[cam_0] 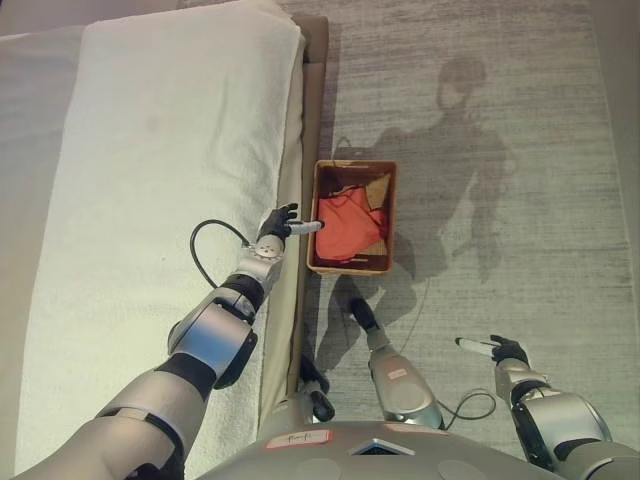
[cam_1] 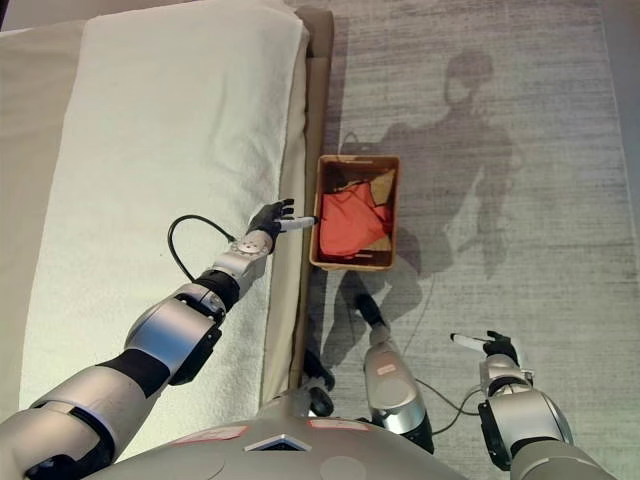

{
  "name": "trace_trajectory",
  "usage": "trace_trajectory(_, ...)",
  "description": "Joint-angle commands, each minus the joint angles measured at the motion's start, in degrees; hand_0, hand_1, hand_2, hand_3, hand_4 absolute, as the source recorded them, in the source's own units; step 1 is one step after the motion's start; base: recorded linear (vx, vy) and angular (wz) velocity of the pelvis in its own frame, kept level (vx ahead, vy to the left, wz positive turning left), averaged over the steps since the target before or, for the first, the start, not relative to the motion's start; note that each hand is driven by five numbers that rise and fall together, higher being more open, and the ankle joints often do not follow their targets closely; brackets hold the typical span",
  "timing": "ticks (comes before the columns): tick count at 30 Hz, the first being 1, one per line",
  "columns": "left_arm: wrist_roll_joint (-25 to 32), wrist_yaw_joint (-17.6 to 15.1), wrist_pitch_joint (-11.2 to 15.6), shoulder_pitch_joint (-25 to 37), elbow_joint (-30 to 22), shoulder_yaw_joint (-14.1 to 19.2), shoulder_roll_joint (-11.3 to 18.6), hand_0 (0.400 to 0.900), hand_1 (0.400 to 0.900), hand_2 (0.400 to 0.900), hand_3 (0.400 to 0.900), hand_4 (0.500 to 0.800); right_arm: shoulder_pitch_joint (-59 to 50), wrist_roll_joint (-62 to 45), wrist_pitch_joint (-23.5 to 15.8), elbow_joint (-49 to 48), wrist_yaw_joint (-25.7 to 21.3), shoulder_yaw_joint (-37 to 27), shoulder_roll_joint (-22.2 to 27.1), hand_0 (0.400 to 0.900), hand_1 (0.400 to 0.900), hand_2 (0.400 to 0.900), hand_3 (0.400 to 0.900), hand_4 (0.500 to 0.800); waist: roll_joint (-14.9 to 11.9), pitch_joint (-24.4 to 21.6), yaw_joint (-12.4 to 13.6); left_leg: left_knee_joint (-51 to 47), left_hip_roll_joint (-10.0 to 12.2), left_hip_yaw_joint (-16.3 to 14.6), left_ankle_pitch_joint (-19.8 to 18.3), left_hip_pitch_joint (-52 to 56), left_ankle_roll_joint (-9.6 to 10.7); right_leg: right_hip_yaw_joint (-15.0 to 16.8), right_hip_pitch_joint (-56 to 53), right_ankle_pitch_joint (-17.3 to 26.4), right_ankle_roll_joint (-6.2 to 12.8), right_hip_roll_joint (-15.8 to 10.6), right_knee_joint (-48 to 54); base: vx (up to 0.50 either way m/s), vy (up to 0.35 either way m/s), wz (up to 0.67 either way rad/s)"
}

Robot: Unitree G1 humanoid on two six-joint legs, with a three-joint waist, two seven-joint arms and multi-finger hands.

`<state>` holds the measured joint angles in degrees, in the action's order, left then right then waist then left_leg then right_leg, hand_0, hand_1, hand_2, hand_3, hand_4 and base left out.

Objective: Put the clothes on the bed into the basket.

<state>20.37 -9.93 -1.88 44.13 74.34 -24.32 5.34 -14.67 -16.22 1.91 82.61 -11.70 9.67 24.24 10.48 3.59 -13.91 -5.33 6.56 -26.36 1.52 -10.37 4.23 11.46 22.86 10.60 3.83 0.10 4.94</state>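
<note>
An orange-red cloth (cam_0: 350,225) lies bunched inside the brown woven basket (cam_0: 352,266), which stands on the floor right beside the bed (cam_0: 160,150). My left hand (cam_0: 285,225) hovers over the bed's edge just left of the basket, fingers straight and holding nothing, a white fingertip reaching toward the basket's rim. My right hand (cam_0: 495,349) hangs low at the lower right above the carpet, fingers extended and empty. No clothes show on the white bed cover.
A grey carpet (cam_0: 520,150) covers the floor right of the bed. The brown bed frame edge (cam_0: 308,110) runs between mattress and basket. The basket's bare woven bottom shows in its far corner.
</note>
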Motion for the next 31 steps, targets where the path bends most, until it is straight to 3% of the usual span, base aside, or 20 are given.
trace_trajectory(1,-2.90,0.09,1.98,0.63,3.40,2.71,2.44,0.900,0.900,0.900,0.900,0.800,-2.00,0.18,0.55,5.21,-0.11,-1.08,4.43,0.900,0.900,0.900,0.900,0.800,1.04,0.44,-0.44,0.33,1.02,3.55,-1.78,4.50,2.51,-6.73,-5.23,-6.72,2.02,0.66,0.06,-0.05,0.012,0.24)
trace_trajectory(7,-8.43,2.32,1.49,-7.37,4.14,1.95,3.64,0.900,0.900,0.900,0.900,0.800,-3.20,1.19,0.84,4.89,1.98,-0.53,3.77,0.900,0.900,0.900,0.900,0.800,-0.54,0.95,1.26,0.33,0.44,5.20,-1.90,7.21,2.10,-8.22,-9.39,-7.56,1.87,0.11,0.06,-0.06,0.008,0.22)
trace_trajectory(10,-12.47,3.43,1.56,-14.47,3.61,2.61,5.27,0.900,0.900,0.900,0.900,0.800,-3.99,1.62,0.68,3.74,3.38,-0.52,3.12,0.900,0.900,0.900,0.900,0.800,-2.40,0.44,3.62,0.33,-0.18,6.38,-0.88,8.82,1.46,-9.79,-12.15,-7.46,1.44,-0.46,0.06,-0.10,0.009,0.30)
trace_trajectory(19,-22.44,6.29,1.27,-28.41,5.17,2.06,7.23,0.900,0.900,0.900,0.900,0.800,-0.54,2.57,0.20,0.29,6.14,-0.32,0.27,0.900,0.900,0.900,0.900,0.800,-5.73,-1.98,7.32,0.33,-0.75,9.37,-1.18,11.09,0.67,-13.18,-16.53,-8.21,1.60,-1.36,0.06,-0.06,0.052,0.25)
trace_trajectory(25,-26.12,7.43,0.59,-34.58,7.48,4.19,8.20,0.900,0.900,0.900,0.900,0.800,2.36,4.71,0.28,-0.57,7.73,0.21,-1.62,0.900,0.900,0.900,0.900,0.800,-7.36,-2.84,8.81,0.33,-1.60,10.82,-2.01,12.83,-0.02,-14.90,-19.09,-8.40,2.04,-2.09,0.06,-0.03,0.064,0.16)
trace_trajectory(31,-26.69,6.41,0.42,-36.17,7.37,5.86,9.07,0.900,0.900,0.900,0.900,0.800,3.77,6.98,0.21,-1.39,8.20,2.12,-3.87,0.900,0.900,0.900,0.900,0.800,-8.37,-3.01,9.70,0.33,-2.36,11.98,-2.59,13.77,-0.67,-16.21,-20.76,-8.67,2.31,-2.93,0.06,-0.02,0.058,0.15)
